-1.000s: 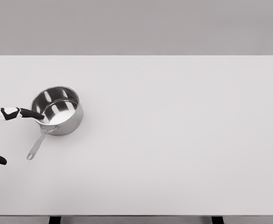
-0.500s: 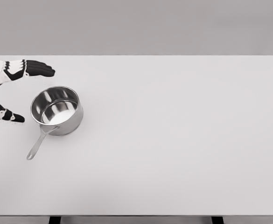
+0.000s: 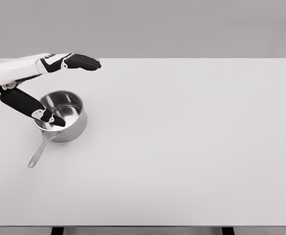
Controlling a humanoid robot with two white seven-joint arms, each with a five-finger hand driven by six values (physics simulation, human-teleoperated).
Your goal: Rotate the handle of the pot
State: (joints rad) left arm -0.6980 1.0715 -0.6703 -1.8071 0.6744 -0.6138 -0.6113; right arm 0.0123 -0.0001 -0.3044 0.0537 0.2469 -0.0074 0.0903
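A shiny steel saucepan (image 3: 69, 122) stands upright on the left part of the white table (image 3: 191, 147). Its thin handle (image 3: 38, 152) points toward the lower left, the tip sticking out above the table. My left hand (image 3: 78, 92) comes in from the left edge and hovers over the pot, open. Its four dark fingers (image 3: 81, 61) stretch out to the right beyond the pot's far rim. The thumb (image 3: 40, 111) reaches down across the pot's left rim, its tip over the bowl. Whether the thumb touches the rim I cannot tell. The right hand does not show.
A plain grey wall rises behind the table's far edge. Two dark table legs (image 3: 57, 230) peek out under the front edge.
My left hand has swung up and to the right, from beside the pot's left rim to over the pot, fingers stretched out together. The pot and its handle have not moved.
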